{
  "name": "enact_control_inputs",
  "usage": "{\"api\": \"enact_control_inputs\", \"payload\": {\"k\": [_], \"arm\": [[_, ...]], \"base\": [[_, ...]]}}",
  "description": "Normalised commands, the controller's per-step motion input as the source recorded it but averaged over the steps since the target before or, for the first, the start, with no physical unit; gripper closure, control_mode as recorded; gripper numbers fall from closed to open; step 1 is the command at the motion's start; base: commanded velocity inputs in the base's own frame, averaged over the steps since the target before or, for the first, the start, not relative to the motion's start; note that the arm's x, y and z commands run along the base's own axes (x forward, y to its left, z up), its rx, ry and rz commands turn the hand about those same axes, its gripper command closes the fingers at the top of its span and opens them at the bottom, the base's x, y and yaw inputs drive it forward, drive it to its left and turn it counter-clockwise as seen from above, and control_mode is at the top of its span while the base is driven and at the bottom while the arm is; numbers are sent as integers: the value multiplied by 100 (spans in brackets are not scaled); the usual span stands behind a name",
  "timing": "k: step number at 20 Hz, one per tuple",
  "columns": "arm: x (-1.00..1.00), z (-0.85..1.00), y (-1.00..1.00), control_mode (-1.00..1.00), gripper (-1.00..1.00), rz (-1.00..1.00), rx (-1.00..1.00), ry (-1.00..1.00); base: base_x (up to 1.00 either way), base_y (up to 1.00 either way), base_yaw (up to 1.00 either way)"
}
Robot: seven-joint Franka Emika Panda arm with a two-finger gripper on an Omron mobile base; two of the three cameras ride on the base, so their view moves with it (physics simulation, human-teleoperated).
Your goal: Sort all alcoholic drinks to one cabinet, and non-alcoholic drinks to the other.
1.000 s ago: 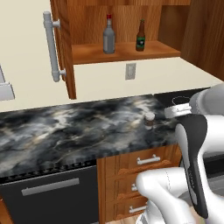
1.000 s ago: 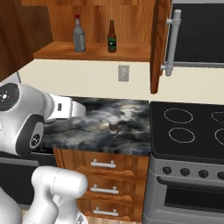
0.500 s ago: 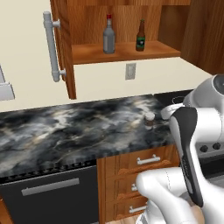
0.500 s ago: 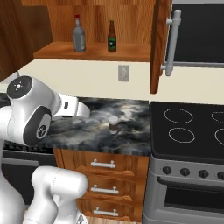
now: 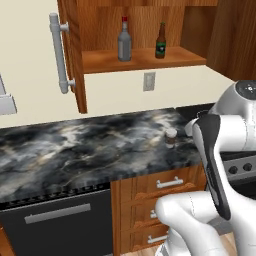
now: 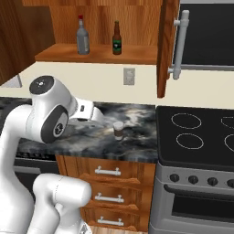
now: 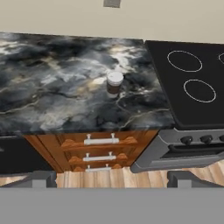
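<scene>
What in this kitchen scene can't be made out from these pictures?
- Green label on the beer bottle: too small to read, both base views.
- Cupboard interior above the shelf: cut off by the top edge.
- Cup contents: hidden by its lid.

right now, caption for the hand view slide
Short dark brown cup with pale lid alone on black marble counter beside black stovetop.

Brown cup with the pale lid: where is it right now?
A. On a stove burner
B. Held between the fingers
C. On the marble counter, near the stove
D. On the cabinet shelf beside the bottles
C. The cup stands upright on the dark marble counter, just left of the stove, while the grey bottle and the beer bottle stand on the cabinet shelf above.
</scene>
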Motion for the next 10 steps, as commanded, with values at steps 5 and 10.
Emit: {"api": "enact_control_inputs", "payload": {"k": [5,10], "arm": [[32,-38,-10,-100,-100,-2,0,0],[38,-36,0,-100,-100,0,0,-1]], "base": [[0,0,0],[0,0,0]]}}
